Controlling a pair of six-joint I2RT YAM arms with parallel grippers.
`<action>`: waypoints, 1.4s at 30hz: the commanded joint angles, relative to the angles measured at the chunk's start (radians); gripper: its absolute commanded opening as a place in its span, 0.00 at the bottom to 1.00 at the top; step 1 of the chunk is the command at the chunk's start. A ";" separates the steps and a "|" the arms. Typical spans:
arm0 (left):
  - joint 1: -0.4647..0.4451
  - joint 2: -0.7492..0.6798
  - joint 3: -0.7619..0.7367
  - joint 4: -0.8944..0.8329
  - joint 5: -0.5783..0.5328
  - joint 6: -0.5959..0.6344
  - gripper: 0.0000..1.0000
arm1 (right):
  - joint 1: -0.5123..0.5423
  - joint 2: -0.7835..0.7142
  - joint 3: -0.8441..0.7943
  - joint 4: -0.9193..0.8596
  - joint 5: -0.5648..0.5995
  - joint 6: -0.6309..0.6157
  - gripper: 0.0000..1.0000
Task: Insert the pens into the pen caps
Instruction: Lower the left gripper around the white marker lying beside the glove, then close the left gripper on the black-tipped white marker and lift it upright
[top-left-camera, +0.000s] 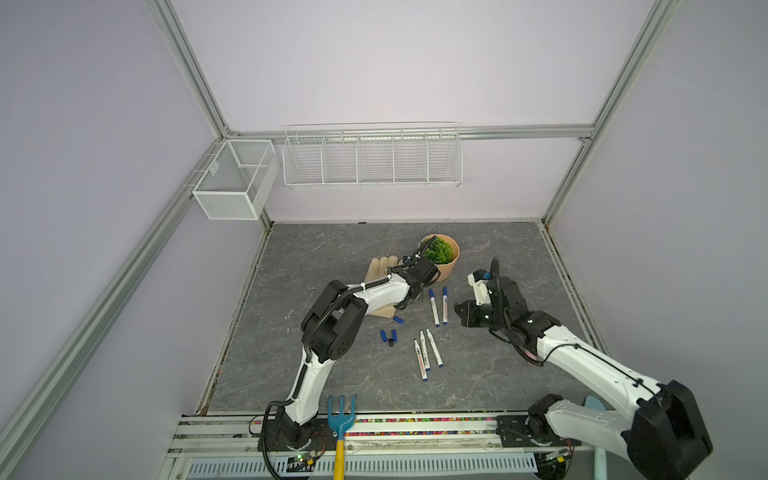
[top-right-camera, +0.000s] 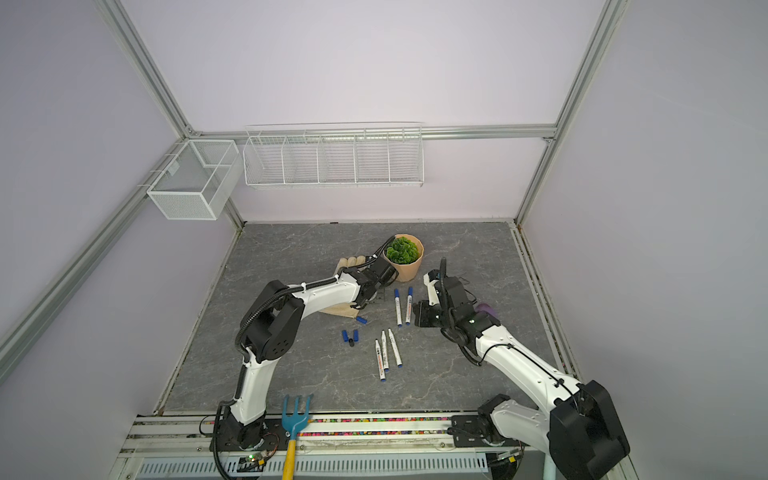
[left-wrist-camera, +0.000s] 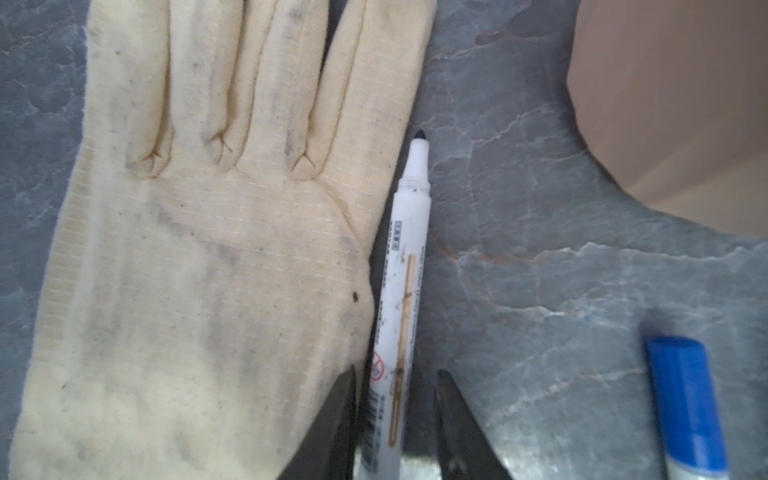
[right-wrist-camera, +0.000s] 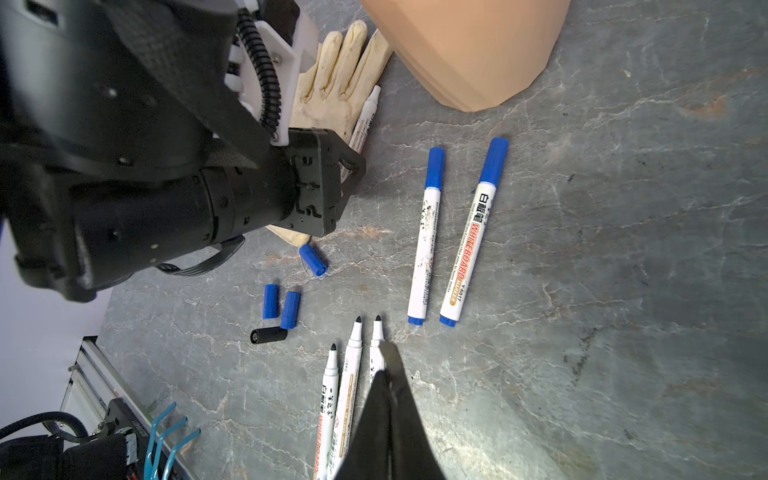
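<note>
Left wrist view: pen (left-wrist-camera: 401, 270) hugs glove (left-wrist-camera: 199, 249) edge, pincer (left-wrist-camera: 397, 370) astride.

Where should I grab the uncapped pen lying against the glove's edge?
Take the uncapped pen on its labelled barrel, well behind the nib, from straight above with the left claw straddling it. It lies flat, the glove hugging one side, so one jaw should likely slip between fabric and barrel.

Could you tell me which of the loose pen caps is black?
The black cap lying crosswise by the paired blue caps; the third blue cap sits apart beside the glove.
</note>
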 joint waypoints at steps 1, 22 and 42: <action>-0.016 0.032 -0.015 -0.077 -0.007 -0.014 0.32 | 0.001 0.009 0.015 -0.008 0.017 -0.003 0.08; -0.034 0.044 0.018 -0.058 -0.038 -0.005 0.35 | 0.002 0.005 0.016 -0.016 0.014 0.002 0.08; -0.003 -0.081 -0.107 0.050 0.061 0.005 0.00 | 0.002 -0.019 0.051 -0.053 0.007 -0.020 0.09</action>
